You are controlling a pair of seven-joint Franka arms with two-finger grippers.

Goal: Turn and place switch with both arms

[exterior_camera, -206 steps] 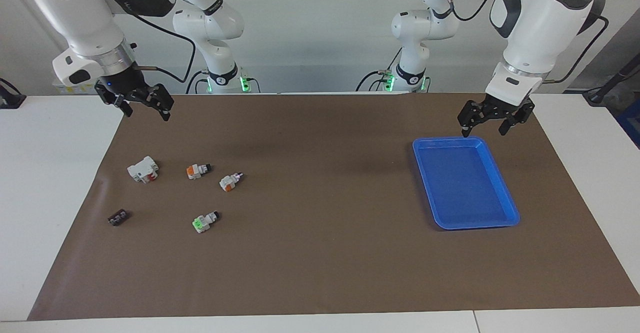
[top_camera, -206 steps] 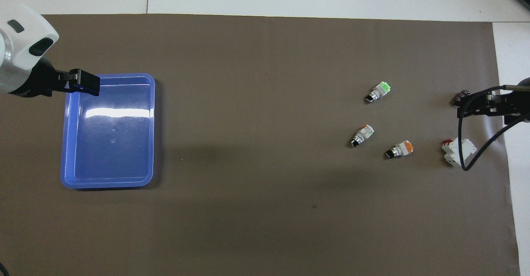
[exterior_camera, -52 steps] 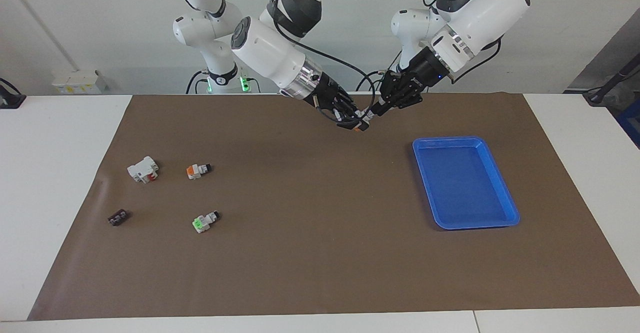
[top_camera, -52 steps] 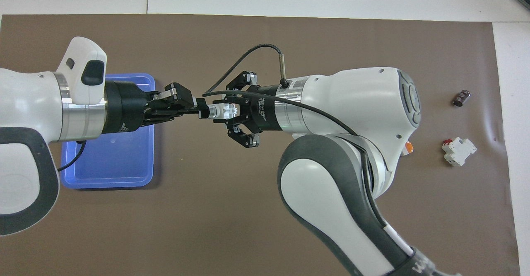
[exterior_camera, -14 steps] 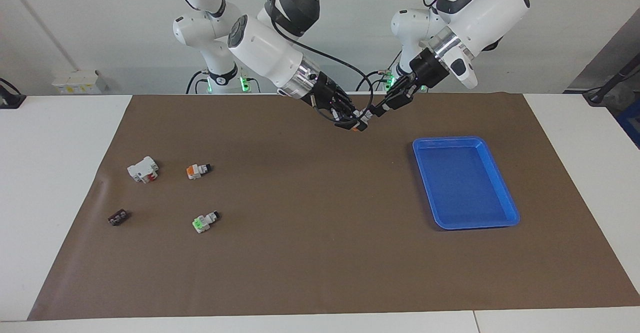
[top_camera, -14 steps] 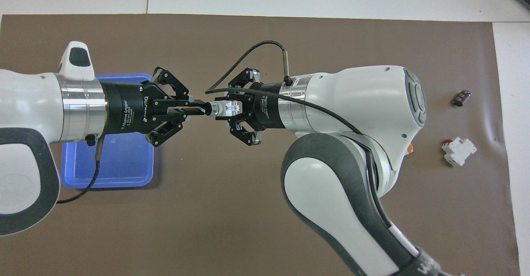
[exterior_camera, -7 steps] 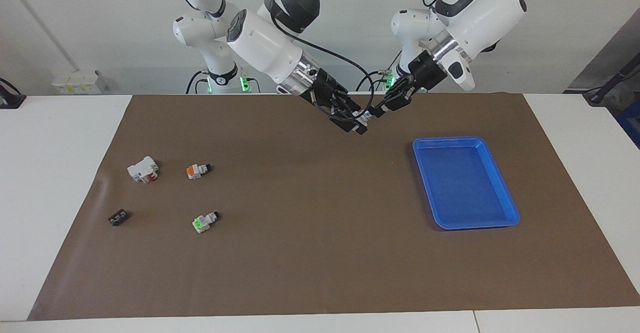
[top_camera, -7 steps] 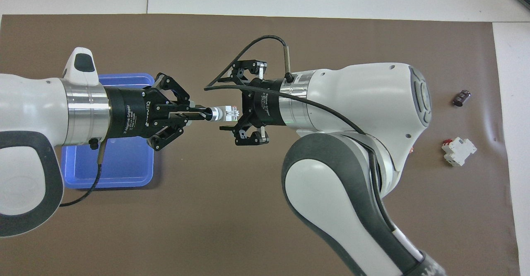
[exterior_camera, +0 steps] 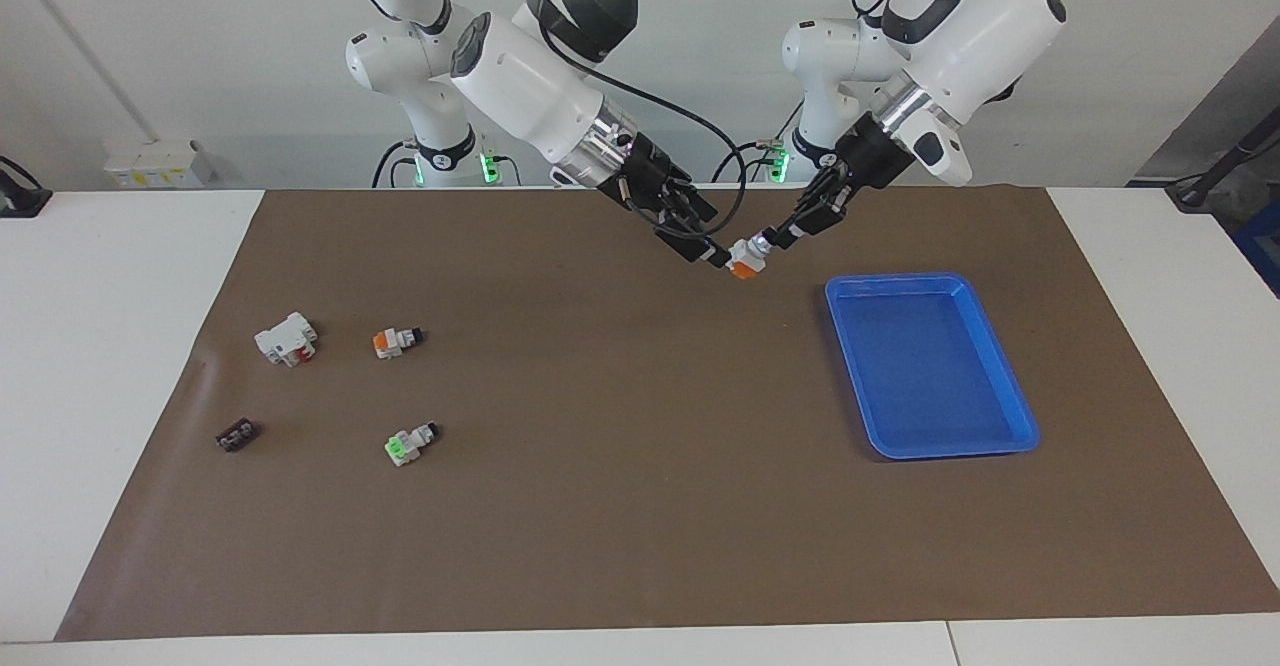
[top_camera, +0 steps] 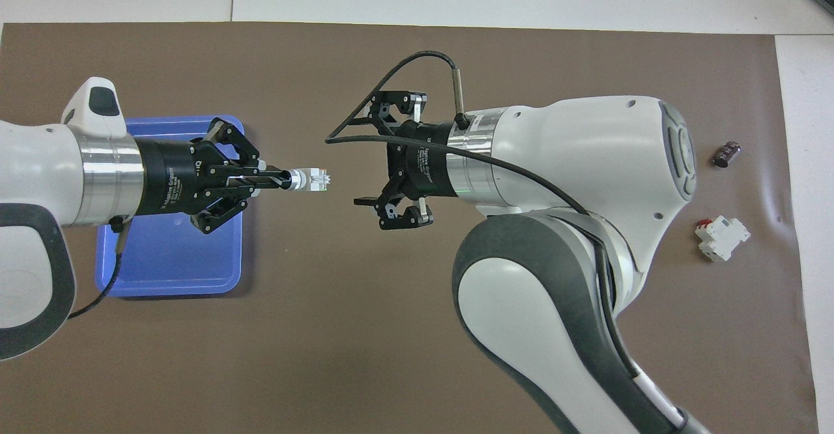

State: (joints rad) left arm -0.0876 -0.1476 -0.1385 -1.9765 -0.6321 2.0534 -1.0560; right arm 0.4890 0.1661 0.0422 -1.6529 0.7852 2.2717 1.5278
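Observation:
My left gripper point(exterior_camera: 778, 237) is shut on the knob end of the switch point(exterior_camera: 744, 264). It holds the switch in the air over the mat, beside the blue tray's point(exterior_camera: 1000, 346) long side. The switch is white with its orange face down. In the overhead view the left gripper point(top_camera: 285, 178) holds the switch point(top_camera: 313, 178) level, pointing at the right gripper point(top_camera: 376, 158). My right gripper point(exterior_camera: 703, 239) is open and empty, a short gap away from the switch.
An orange-faced switch point(exterior_camera: 395, 340) and a green-faced switch point(exterior_camera: 408, 442) lie on the mat toward the right arm's end. A white block with red marks point(exterior_camera: 287, 337) and a small black piece point(exterior_camera: 237, 435) lie there too. The blue tray point(top_camera: 169, 271) holds nothing.
The right gripper has opened, let go of the switch and drawn back. The left gripper has moved toward the tray with the switch held by its knob.

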